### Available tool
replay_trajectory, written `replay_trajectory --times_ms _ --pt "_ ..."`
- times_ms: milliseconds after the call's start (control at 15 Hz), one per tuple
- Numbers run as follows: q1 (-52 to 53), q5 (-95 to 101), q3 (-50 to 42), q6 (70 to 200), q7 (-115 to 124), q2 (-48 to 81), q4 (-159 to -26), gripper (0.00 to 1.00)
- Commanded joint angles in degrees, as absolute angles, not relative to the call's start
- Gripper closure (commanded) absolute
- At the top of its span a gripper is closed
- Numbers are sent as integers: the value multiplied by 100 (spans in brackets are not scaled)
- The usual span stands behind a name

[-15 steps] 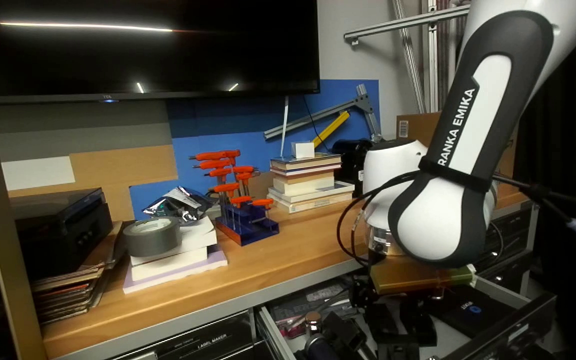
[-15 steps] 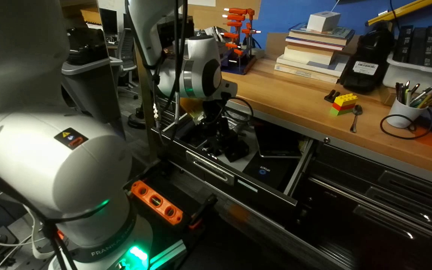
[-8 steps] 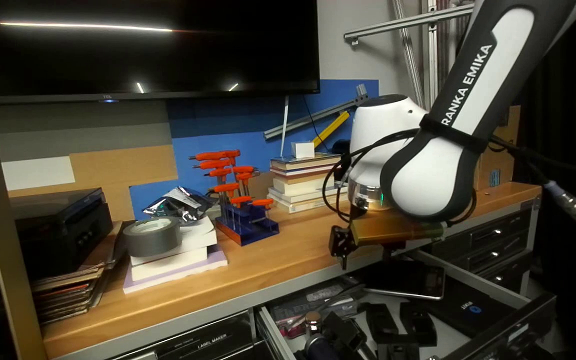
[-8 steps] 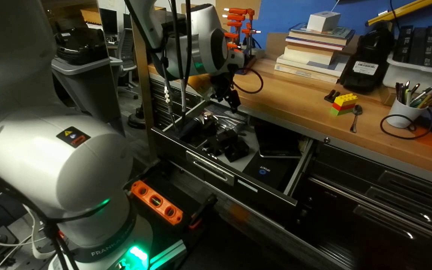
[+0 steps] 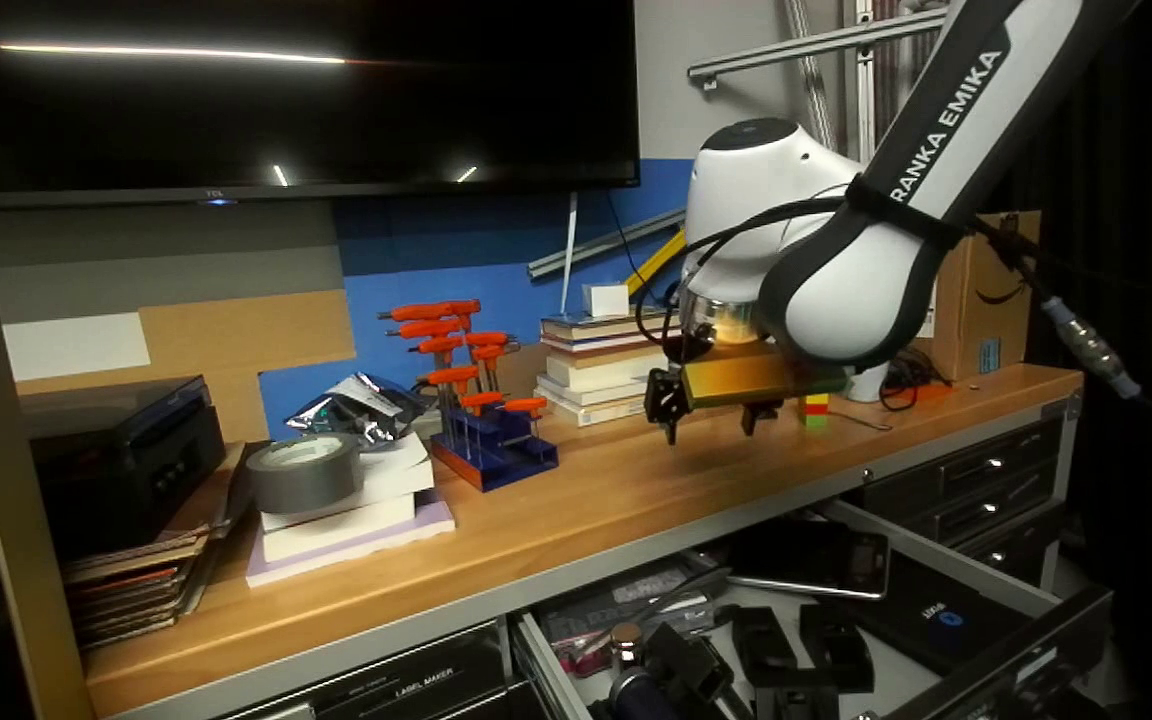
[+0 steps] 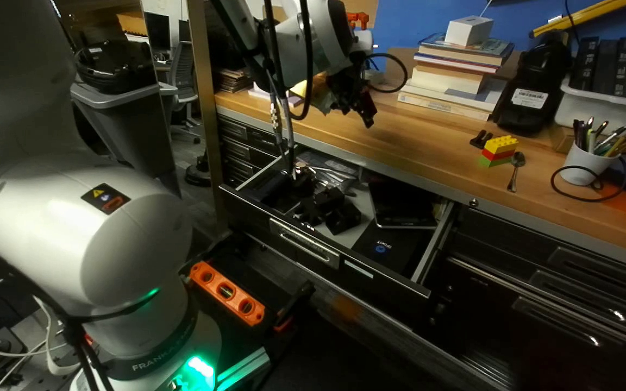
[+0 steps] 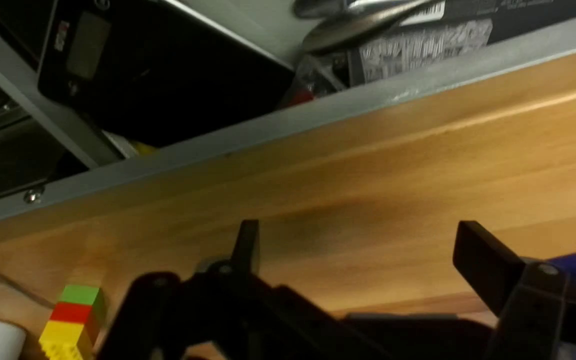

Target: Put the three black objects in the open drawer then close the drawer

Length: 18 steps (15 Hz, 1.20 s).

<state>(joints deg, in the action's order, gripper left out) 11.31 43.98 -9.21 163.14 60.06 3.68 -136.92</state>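
My black two-fingered gripper [image 7: 359, 236] hangs wide above the brown wooden bench [image 5: 626, 470]. Below that bench, the dark metal drawer [image 6: 392, 292] holds chunky black objects [image 6: 345, 217].

Wooden benchtop [image 5: 626, 490] crosses an exterior view from lower left to mid-right. Directly on it: lilac-based book pile [image 5: 356, 518], left; blue rack [image 5: 498, 455], just left of centre; book stack [image 5: 606, 376], centre. Upper right of an exterior view, same surface — toy-brick block [image 6: 499, 151], spoon [image 6: 514, 171] just beside it, white cup [image 6: 584, 164] farther right.
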Motion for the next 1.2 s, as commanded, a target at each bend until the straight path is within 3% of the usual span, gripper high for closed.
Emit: replay_trajectory --times_ms 0,600,1133 --pt "1096 5060 -1112 16333 6540 804 -12940 0" --pt "905 4876 -1396 16460 6567 2556 -11210 0" --pt "1216 5163 -2314 15964 7744 3873 -9318 0"
